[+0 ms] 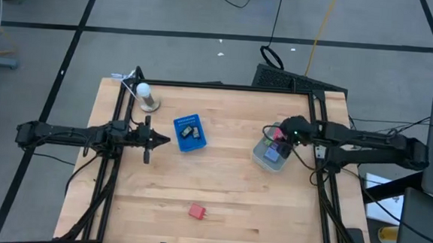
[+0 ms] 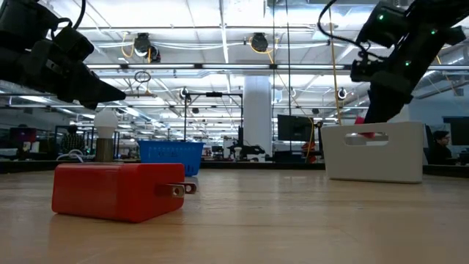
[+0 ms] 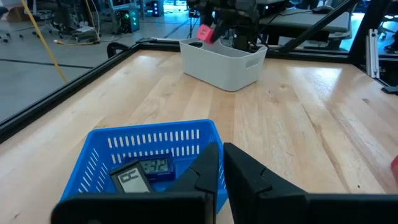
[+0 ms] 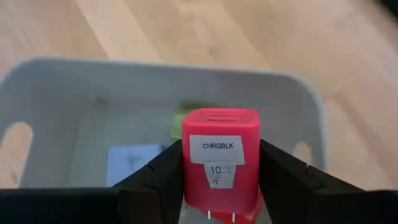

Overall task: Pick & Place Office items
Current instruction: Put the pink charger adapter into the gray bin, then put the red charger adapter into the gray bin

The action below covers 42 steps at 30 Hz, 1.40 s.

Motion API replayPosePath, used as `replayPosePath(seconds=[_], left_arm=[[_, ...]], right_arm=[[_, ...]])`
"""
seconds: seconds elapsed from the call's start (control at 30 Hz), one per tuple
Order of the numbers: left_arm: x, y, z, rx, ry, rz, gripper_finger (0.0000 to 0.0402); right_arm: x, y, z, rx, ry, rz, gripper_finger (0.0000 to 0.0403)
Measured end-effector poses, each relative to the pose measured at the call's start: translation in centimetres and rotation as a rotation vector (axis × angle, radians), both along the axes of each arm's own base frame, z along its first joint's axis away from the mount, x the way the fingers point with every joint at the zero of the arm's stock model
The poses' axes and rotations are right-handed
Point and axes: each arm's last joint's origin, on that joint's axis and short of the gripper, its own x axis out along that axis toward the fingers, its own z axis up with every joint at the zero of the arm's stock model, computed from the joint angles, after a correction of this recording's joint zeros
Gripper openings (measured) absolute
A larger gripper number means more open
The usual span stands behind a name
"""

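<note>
Grippers first, since you asked: your right gripper [image 4: 219, 186] was clamped on a pink charger block [image 4: 221, 158], its two dark fingers pressed against the block's sides, label reading CHRGBLK facing the wrist camera. You had it hovering over the grey bin [image 1: 268, 156] at the right side of the table [image 1: 220, 189], the block above the bin's opening and not resting on its floor. Inside the bin you could see a light-blue piece [image 4: 134, 163] and a green bit [image 4: 186, 118] partly hidden behind the block. Your left gripper [image 1: 163, 139] sat at the left side of the table, just beside the blue basket [image 1: 189, 133], and its fingertips were pressed nearly together with nothing between them; in the left wrist view only a thin slit separated them. The basket held two small dark items, one a little digital clock [image 3: 152, 167] showing digits. A red charger block [image 1: 197, 211] lay alone near the front edge, well apart from both arms, prongs pointing sideways in the low view. A light bulb on a stand [image 1: 146, 94] stood behind the left gripper, near the table's back-left corner.
</note>
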Motion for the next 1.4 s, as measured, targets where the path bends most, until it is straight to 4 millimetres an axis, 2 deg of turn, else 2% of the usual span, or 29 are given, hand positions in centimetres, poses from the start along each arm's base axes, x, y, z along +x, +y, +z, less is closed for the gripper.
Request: replayPosePath(seconds=[0.27,0.43,0.63,0.93,1.03,1.2,1.3,1.4], left_arm=[[0.0,0.0,0.0,0.013,0.003,-0.003,0.0003],[0.0,0.0,0.0,0.005,0.003,-0.001,0.0015],[0.0,0.0,-0.1,0.001,0.007,0.000,0.0027],[0.0,0.0,-0.1,0.001,0.008,0.000,0.0003],[0.0,0.0,-0.1,-0.003,0.008,0.000,0.0007],[0.0,0.0,-0.1,-0.004,0.008,0.000,0.0026],[0.0,0.0,-0.1,-0.007,0.008,0.001,0.0030],[0.0,0.0,-0.1,-0.009,0.008,0.001,0.0030]], right_arm=[[1.1,-0.7,-1.9,0.093,0.116,0.009,0.0162],[1.4,-0.8,-2.6,0.101,0.165,0.020,0.0166],[1.8,-1.0,-2.5,0.089,0.130,0.021,0.0194],[2.1,-1.0,-2.1,0.062,0.090,0.044,0.0234],[1.9,-1.0,-1.3,0.038,0.020,0.046,0.0237],[0.8,-0.6,1.6,-0.079,-0.173,0.103,0.0231],[0.1,-0.2,3.6,-0.164,-0.371,0.179,0.0226],[-0.8,0.5,4.4,-0.195,-0.587,0.306,0.0222]])
